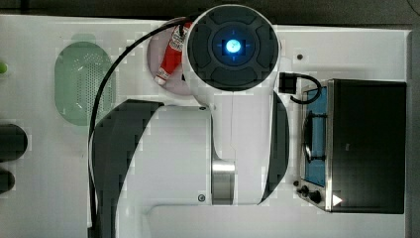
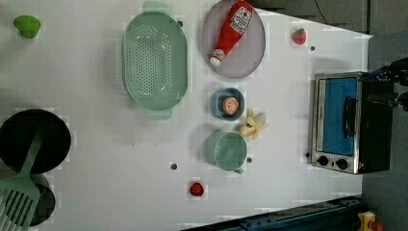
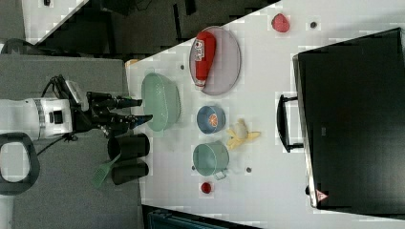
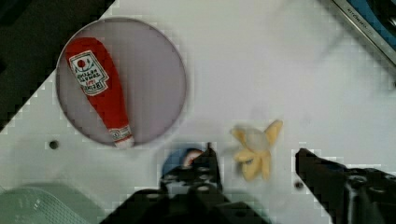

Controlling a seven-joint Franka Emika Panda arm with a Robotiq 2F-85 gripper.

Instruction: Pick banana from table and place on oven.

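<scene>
While tool (image 4: 254, 161) hovers open, banana (image 4: 256, 150) lies between fingers, untouched.

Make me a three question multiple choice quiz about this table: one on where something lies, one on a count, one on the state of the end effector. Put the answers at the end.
1. Where does the banana lie?
A. On the white table beside the blue bowl
B. On the oven
C. In the green strainer

2. How many red strawberries are on the table?
A. One
B. Two
C. Four

3. What state is the end effector in?
A. Shut on the banana
B. Shut on the ketchup bottle
C. Open and holding nothing

Answers:
1 A: the left view shows it on the table, next to the blue bowl and apart from the oven.
2 B: one strawberry near the plate, another strawberry by the green cup.
3 C: in the wrist view the end effector has spread fingers above the banana.
</scene>
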